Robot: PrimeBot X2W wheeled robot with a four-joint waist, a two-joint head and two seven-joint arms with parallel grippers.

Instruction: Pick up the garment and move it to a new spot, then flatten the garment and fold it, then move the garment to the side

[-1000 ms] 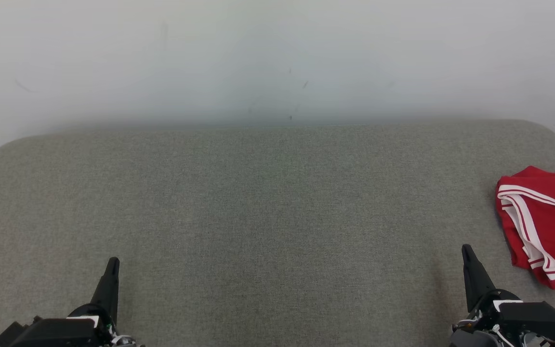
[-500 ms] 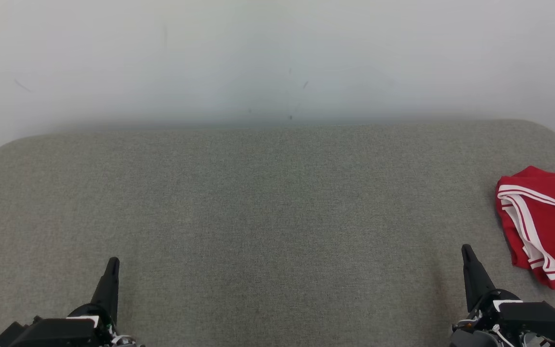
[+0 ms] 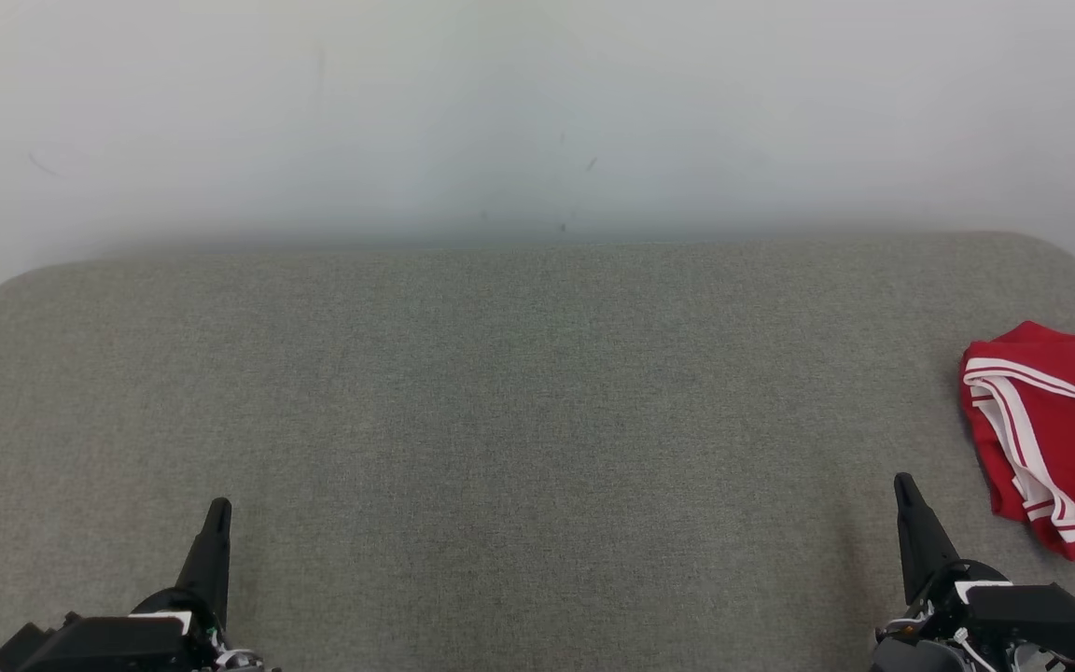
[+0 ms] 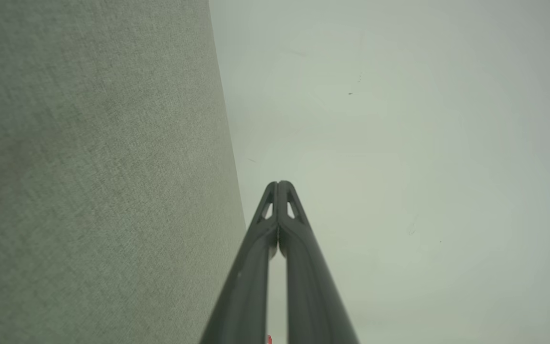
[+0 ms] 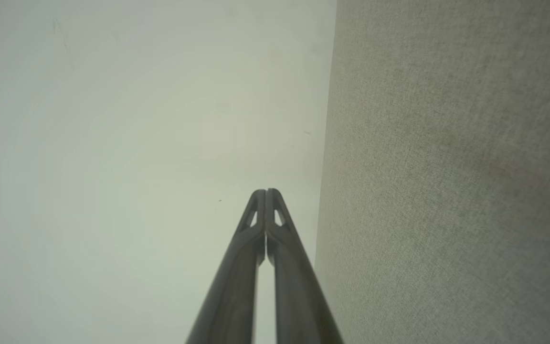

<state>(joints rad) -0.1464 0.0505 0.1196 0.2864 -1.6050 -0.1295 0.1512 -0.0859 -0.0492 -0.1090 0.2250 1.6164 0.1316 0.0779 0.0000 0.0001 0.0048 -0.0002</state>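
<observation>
Both grippers are clenched shut with nothing between their fingers. The left gripper (image 3: 218, 511) sits at the lower left of the head view and the right gripper (image 3: 902, 485) at the lower right, both well above the cushion. The red garment (image 3: 1074, 439), trimmed with white-striped bands, lies folded at the far right of the grey fabric cushion (image 3: 537, 420), partly cut off by that view's edge. It is near the right gripper, to its right and not touching it. A pale wall (image 3: 537, 112) with faint scuffs rises behind the cushion.
</observation>
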